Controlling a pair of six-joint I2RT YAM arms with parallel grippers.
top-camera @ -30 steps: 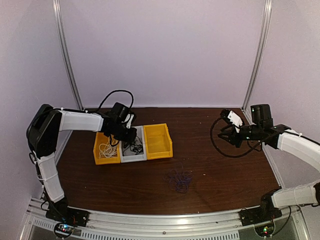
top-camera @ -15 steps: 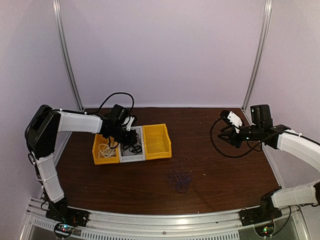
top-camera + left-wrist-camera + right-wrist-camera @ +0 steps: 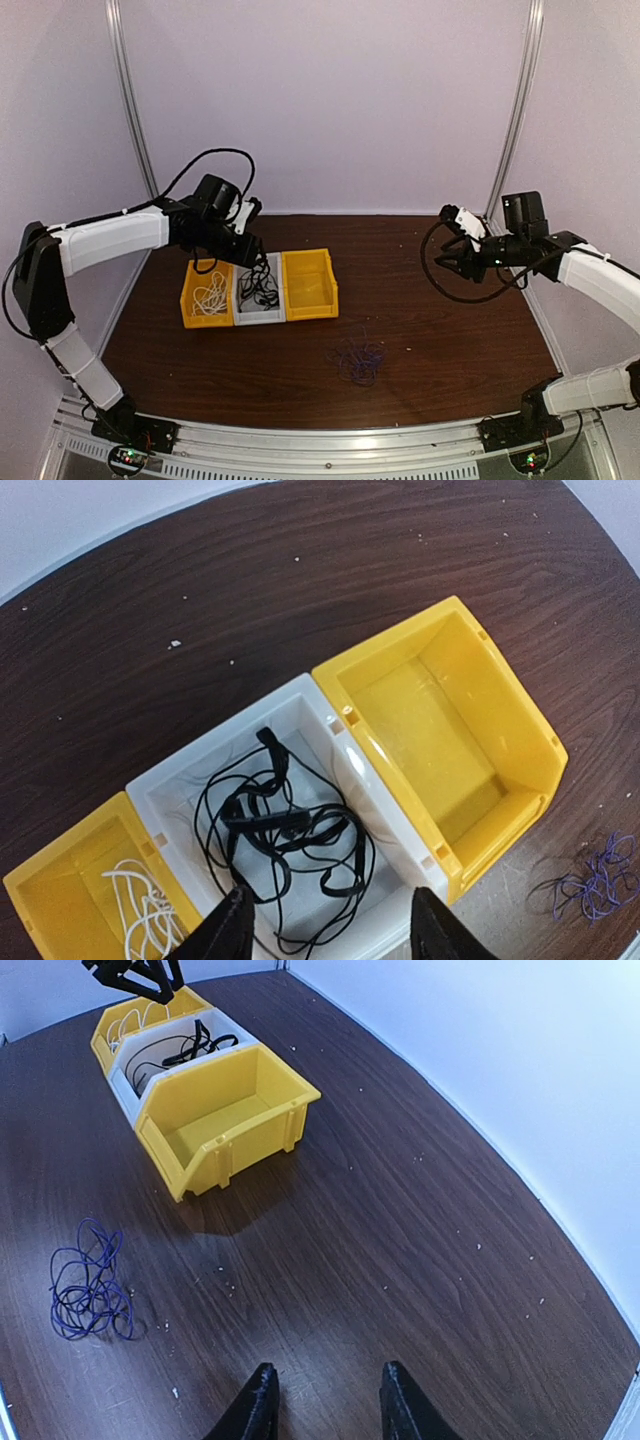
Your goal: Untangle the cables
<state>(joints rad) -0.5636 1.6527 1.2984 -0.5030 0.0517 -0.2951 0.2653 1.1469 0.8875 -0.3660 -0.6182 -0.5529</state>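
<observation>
Cables mostly sorted, I'd say: the thin white cord (image 3: 140,905) lies in the left yellow plastic bin (image 3: 70,848), the loopy black cord (image 3: 285,825) in the white middle bin (image 3: 215,752), the dark blue cord (image 3: 88,1285) loose on the dark wooden table (image 3: 150,600) (the other yellow bin (image 3: 430,730) is empty, presumably for it). Left gripper (image 3: 328,895) hangs above the black cord, jaws parted, empty; right gripper (image 3: 328,1370), well away, likewise parted, empty.
</observation>
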